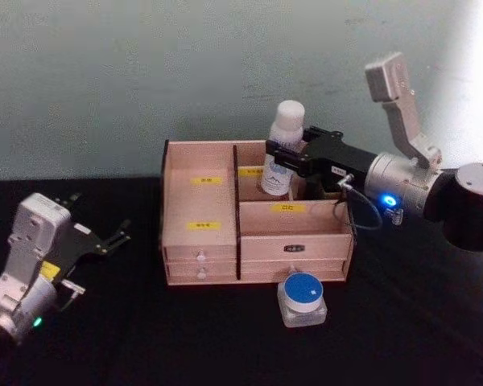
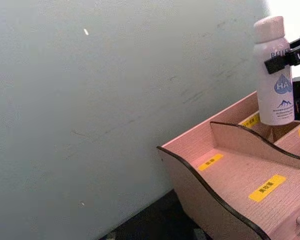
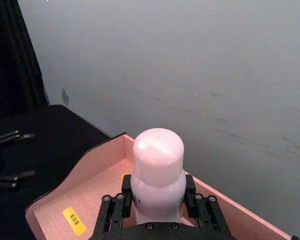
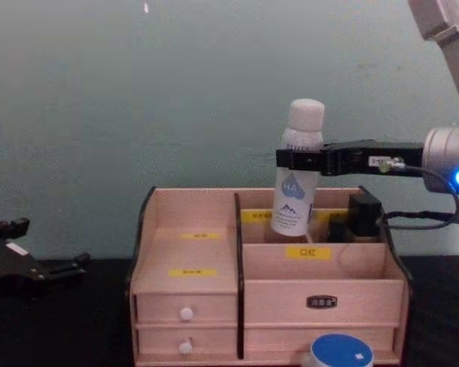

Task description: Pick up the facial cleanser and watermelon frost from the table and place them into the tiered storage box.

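The right pincer (image 4: 298, 159) was clamped on the facial cleanser bottle (image 4: 293, 200), keeping it upright over a rear compartment of the tiered storage box (image 1: 258, 237), apparently so it would go in standing. A blue-lidded jar (image 1: 303, 299) sat on the surface (image 1: 145, 338) just before the box. The left pincer (image 1: 92, 217) rested apart, idle.

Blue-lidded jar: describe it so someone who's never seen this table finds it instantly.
Find the wooden storage box on the black table. Before its right-hand drawers sits a small jar. Its round blue lid distinguishes it from the tall white bottle at the box's rear.
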Robot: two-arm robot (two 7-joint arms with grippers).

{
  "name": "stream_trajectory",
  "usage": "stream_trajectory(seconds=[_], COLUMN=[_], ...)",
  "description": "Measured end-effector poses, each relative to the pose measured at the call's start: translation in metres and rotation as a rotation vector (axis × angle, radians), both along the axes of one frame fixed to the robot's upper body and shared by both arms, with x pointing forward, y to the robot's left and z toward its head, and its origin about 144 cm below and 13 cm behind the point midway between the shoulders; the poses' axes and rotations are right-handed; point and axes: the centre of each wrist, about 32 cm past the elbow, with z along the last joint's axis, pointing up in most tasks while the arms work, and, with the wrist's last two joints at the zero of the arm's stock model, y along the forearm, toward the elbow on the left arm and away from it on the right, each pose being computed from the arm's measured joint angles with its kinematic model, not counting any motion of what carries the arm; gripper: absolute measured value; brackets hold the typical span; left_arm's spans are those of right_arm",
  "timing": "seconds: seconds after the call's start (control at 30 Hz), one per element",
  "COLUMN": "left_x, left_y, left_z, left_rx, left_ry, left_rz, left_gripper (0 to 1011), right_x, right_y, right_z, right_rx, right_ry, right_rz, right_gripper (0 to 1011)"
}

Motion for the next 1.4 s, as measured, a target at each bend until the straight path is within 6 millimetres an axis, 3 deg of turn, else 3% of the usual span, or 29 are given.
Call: stream_trajectory(seconds=[1.4], left_x=[0.0], left_y=[0.0], left_z=[0.0], left_rx=[0.0], left_ry=[0.0], left_rz=[0.0], left_gripper=[1001], right_x=[0.01], right_y=[0.012], right_z=[-0.036], right_rx=[-0.045], right_ry=[0.075], right_rz=[0.003], right_gripper=[605])
